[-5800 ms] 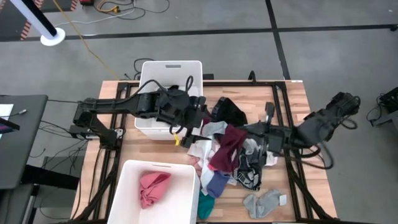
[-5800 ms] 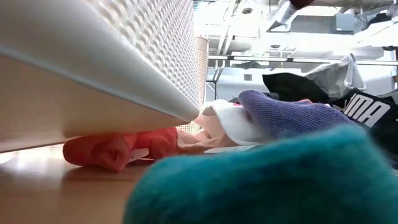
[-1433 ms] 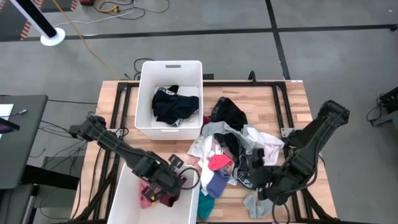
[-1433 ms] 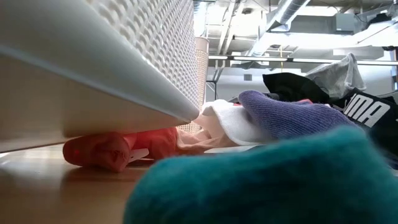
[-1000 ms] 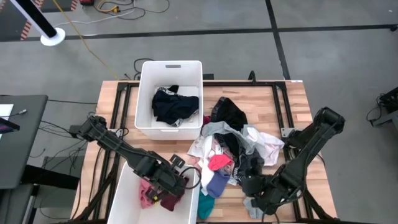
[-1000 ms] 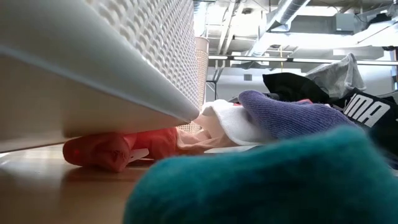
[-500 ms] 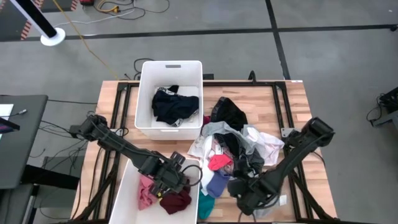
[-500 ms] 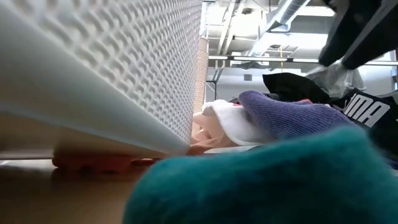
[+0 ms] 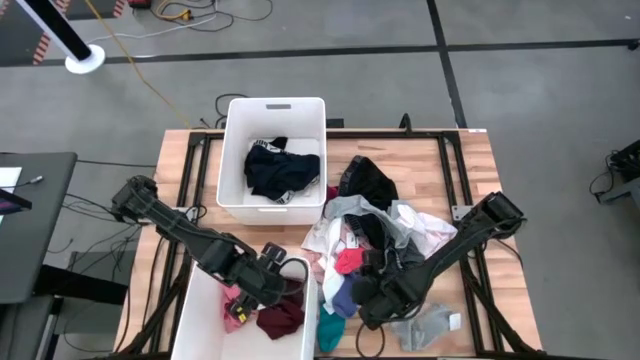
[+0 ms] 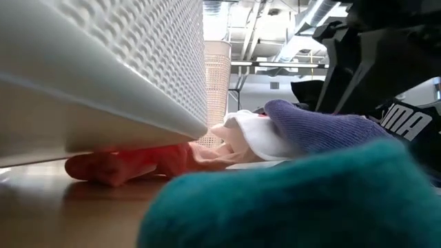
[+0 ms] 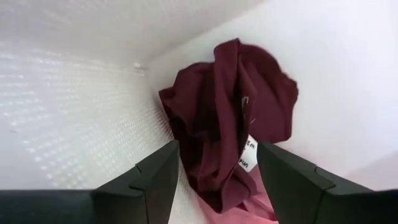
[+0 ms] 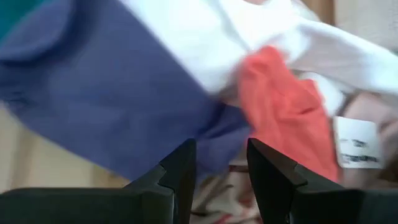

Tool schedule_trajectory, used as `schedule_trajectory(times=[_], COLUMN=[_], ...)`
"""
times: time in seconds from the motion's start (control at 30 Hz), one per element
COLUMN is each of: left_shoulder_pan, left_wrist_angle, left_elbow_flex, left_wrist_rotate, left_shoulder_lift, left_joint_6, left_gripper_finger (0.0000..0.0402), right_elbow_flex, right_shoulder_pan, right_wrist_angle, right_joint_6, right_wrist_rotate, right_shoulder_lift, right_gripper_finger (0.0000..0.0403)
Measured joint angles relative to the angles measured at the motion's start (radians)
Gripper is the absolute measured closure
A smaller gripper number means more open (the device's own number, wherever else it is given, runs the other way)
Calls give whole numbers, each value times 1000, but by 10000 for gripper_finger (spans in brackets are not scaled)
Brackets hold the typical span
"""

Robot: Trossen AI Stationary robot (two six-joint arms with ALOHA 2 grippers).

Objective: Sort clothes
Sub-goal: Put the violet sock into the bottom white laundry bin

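Partly hidden pink garment (image 11: 249,208) under maroon garment (image 11: 230,118), near bin (image 9: 205,300)

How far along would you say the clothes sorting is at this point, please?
Done: black clothes lie in the far bin; a maroon garment and a pink one in the near bin. In hand: nothing; the left tool stands open above the maroon garment, the right tool open at the pile. Left: most of that pile.

Even overhead light; blurred low-view foreground.
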Motion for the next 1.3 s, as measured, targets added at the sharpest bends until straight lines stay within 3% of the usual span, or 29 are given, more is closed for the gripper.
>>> schedule_trajectory(times=[0.27,0.53,0.73,1.0,1.3], left_shoulder_pan=[-49,-72,-72,-68,-19], left_wrist_angle=[46,48,59,118,219], left_elbow_flex=[0,0,1,2,2], left_wrist_rotate=[-2,-48,-96,-120,-165], left_shoulder_lift=[-54,-97,-129,-137,-137], left_joint_6=[-20,-31,0,90,210], left_gripper_finger=[193,193,194,194,194], right_elbow_flex=[-87,-128,-128,-128,-128], right_shoulder_pan=[-54,-53,-42,4,53], right_wrist_angle=[74,138,130,129,147], right_joint_6=[0,-40,-49,-87,-199], right_wrist_rotate=[-73,-98,-112,-78,67], right_shoulder_lift=[0,-6,-78,-269,-455], right_gripper_finger=[268,388,393,400,402])
